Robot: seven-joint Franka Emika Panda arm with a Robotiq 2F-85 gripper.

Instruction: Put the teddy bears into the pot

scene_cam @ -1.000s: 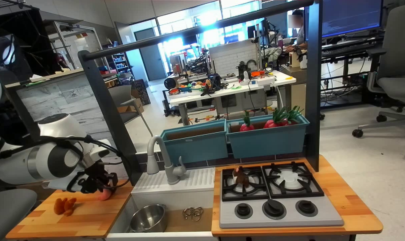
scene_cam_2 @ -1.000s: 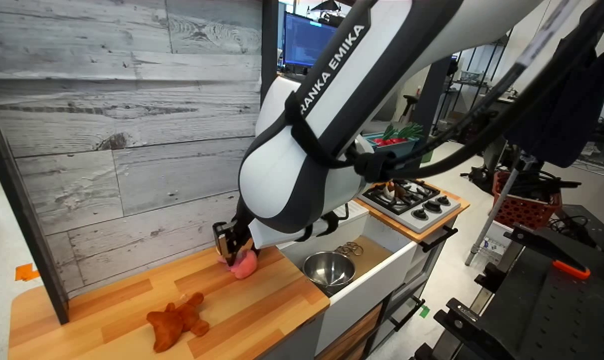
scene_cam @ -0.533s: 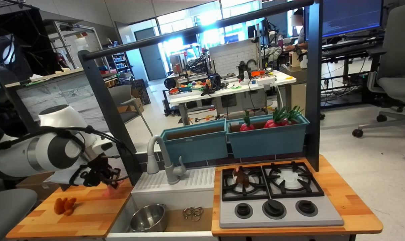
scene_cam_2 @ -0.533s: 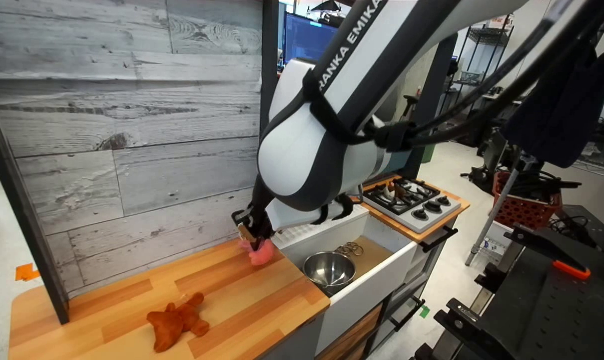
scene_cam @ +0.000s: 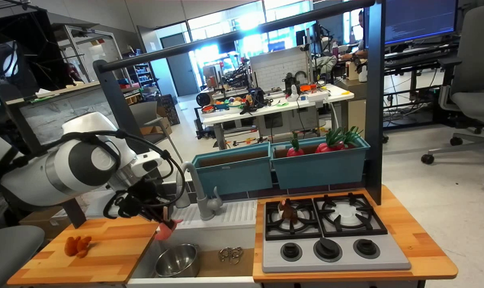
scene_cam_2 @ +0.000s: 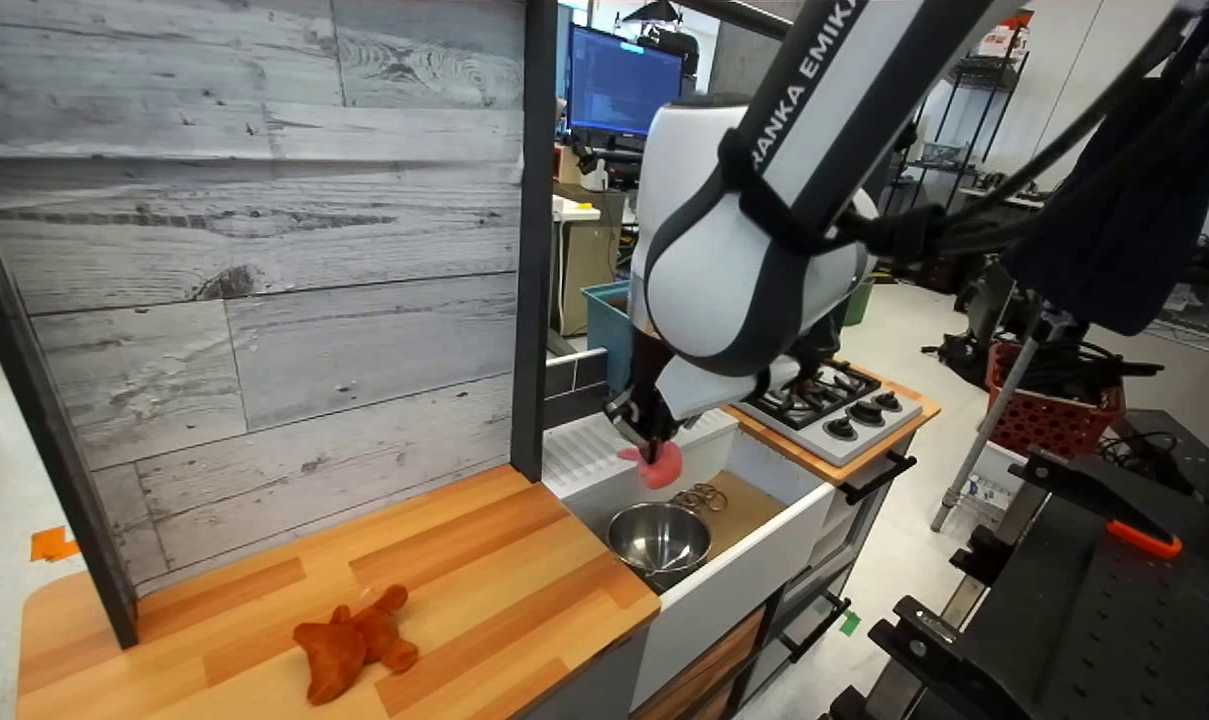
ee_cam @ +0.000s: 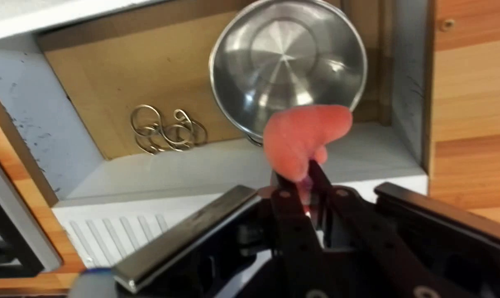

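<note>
My gripper (ee_cam: 296, 171) is shut on a pink-coral teddy bear (ee_cam: 303, 132), which sticks out past the fingertips. In both exterior views the gripper (scene_cam: 167, 220) (scene_cam_2: 646, 440) holds this bear (scene_cam: 165, 233) (scene_cam_2: 662, 466) in the air above the sink's back left part. The round silver pot (scene_cam: 187, 266) (scene_cam_2: 659, 540) stands in the sink, below the held bear and toward the sink's front. In the wrist view the pot (ee_cam: 281, 58) looks empty, and the bear overlaps its near rim. An orange-brown teddy bear (scene_cam: 77, 246) (scene_cam_2: 354, 645) lies on the wooden counter left of the sink.
Metal rings (scene_cam: 230, 255) (ee_cam: 167, 132) lie on the sink floor beside the pot. The grey faucet (scene_cam: 203, 204) stands behind the sink. A stove (scene_cam: 334, 256) with a small brown toy (scene_cam: 288, 212) on a burner is to the right. Blue planters (scene_cam: 231, 176) hang behind.
The gripper has lifted the pink-coral bear off the wooden counter and moved it right, over the sink. The orange-brown bear and the pot have not moved.
</note>
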